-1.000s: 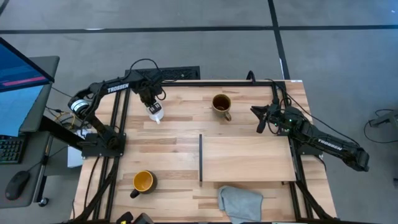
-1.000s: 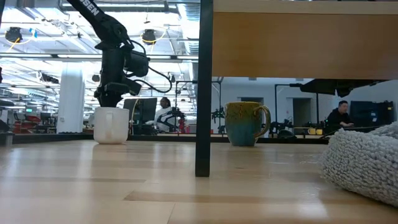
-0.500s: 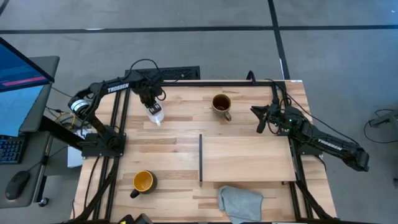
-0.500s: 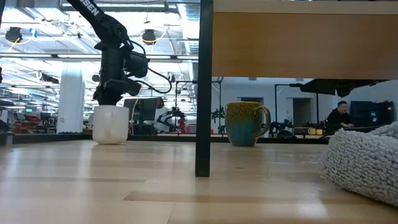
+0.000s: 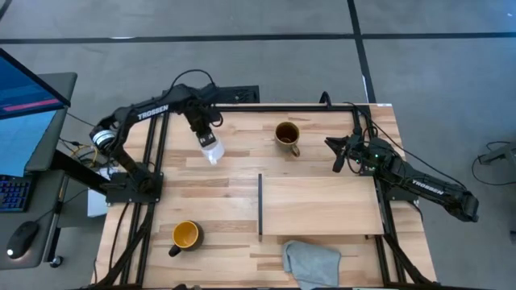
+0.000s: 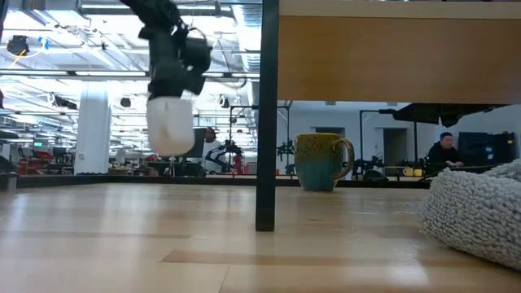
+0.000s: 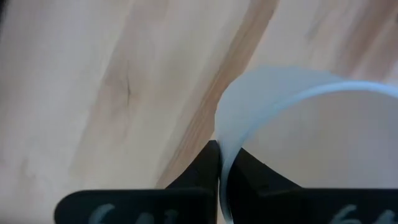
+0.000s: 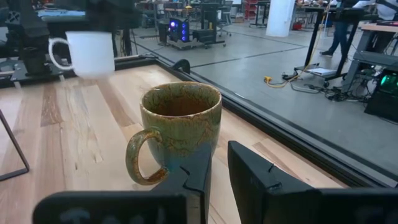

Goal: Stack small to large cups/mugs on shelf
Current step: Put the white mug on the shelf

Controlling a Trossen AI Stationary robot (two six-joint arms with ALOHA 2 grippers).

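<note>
I'm holding the white mug (image 5: 211, 151) clear of the counter (image 5: 234, 177), up-left of the shelf (image 5: 321, 206); my left claw (image 5: 206, 140) is pinching its rim, fingers closed on the wall. The shelf is carrying nothing, so no stacking is done yet. The olive mug (image 5: 286, 134) is sitting just beyond the shelf's far edge, the black mug (image 5: 185, 235) off its strip end. My right claw (image 5: 343, 153) is waiting near the olive mug, jaws slightly apart, gripping nothing.

You have the small white mug (image 5: 211, 151) lifted off the surface, the olive-brown mug (image 5: 286, 134) upright behind the light-wood shelf (image 5: 321, 205), and the black mug (image 5: 185, 236) upright to the shelf's left.
</note>
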